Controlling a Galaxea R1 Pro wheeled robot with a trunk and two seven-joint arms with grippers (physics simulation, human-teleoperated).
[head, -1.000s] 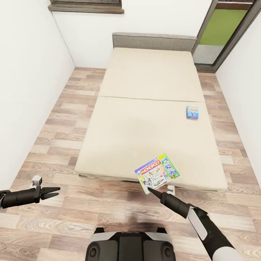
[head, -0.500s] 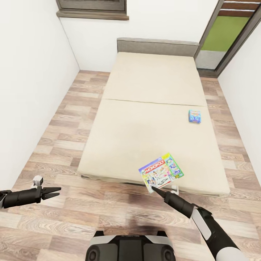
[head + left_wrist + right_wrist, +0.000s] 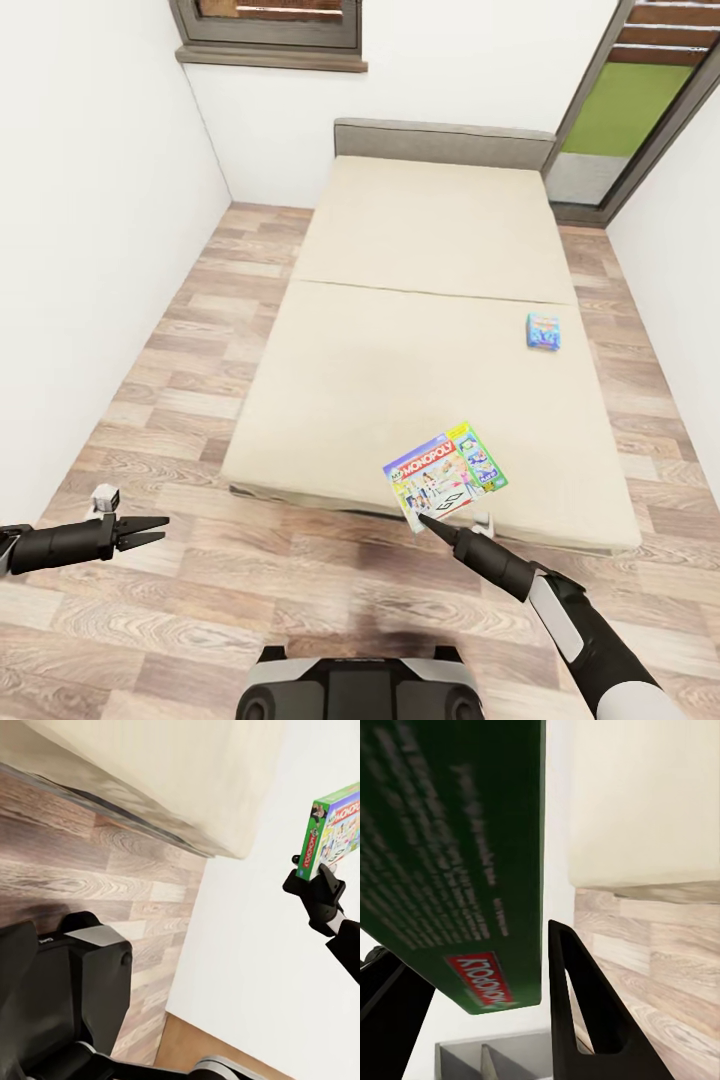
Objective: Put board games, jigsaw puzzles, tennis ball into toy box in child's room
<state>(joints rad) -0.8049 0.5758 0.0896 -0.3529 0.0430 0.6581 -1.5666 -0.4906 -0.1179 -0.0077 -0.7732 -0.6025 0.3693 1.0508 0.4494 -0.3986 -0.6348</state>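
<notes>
Since the earlier frames the whole head view has slid: the bed (image 3: 420,330) sits lower and a little to the right in the picture, more of the window above the headboard shows, so the camera has moved rather than the things. The right gripper (image 3: 432,520) stays clamped on the Monopoly board game (image 3: 446,474), holding it by its near corner above the bed's near edge, near the middle of that edge. In the left wrist view the same box (image 3: 330,832) stands on edge in the black fingers (image 3: 319,892), lifted clear of the mattress. In the right wrist view its dark green side faces the camera between the two black fingers (image 3: 585,1012).

The second board game (image 3: 543,331), small and light blue, lies flat near the bed's right edge, about midway along it and well apart from the held box.

The left gripper (image 3: 150,530) hangs over the wood-plank floor (image 3: 150,400) left of the bed, its jaws slightly parted and holding nothing.
</notes>
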